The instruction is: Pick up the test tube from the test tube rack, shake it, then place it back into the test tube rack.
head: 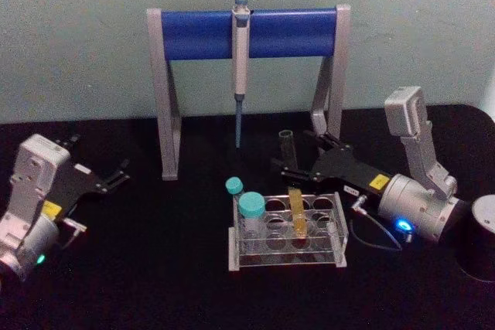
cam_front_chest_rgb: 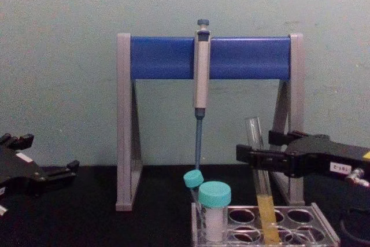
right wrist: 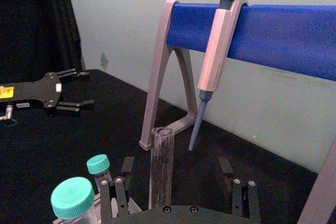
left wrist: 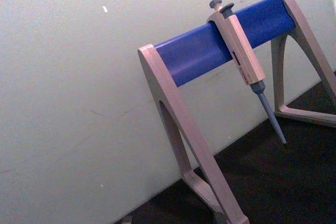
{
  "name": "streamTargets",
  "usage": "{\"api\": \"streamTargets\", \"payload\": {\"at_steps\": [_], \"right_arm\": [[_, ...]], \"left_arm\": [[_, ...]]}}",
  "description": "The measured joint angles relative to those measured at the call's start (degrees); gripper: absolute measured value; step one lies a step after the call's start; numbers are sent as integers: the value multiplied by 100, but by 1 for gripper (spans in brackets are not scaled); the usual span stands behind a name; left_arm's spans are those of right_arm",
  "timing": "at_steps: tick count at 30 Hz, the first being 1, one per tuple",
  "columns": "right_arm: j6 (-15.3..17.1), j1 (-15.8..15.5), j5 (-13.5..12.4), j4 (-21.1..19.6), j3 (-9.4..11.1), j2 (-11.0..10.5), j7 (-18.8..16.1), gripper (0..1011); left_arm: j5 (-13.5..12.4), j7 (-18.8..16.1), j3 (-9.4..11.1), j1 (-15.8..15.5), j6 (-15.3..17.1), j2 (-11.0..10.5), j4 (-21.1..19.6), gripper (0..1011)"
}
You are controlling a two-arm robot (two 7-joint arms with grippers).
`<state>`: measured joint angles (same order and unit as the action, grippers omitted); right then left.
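- Left gripper (head: 122, 173): parked near the left edge of the table (head: 155, 284), fingers spread and empty; judged idle for this task.
- Pipette stand (head: 201, 34): stood along the back edge with a pipette (head: 241, 59) hanging from it, clear of the work.
- Rack (head: 337, 256): sat near the front edge, middle; two capped vials (head: 251, 206) occupied its left end.
- Test tube (cam_front_chest_rgb: 260, 183): leaned in a middle hole of the rack, its bottom seated, yellow liquid low.
- Right gripper (right wrist: 176, 167): fingers parted on either side of the tube's upper part, not clamping; this height likely keeps any grip above the liquid.
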<state>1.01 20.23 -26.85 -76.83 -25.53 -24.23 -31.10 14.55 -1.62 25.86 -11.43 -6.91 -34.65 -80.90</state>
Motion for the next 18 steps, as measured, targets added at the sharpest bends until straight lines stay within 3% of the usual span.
{"api": "streamTargets", "payload": {"at_steps": [18], "right_arm": [[219,76,-2,-62,-138,-95,-98,1000]], "left_arm": [[0,0,0,0,0,0,0,1001]]}}
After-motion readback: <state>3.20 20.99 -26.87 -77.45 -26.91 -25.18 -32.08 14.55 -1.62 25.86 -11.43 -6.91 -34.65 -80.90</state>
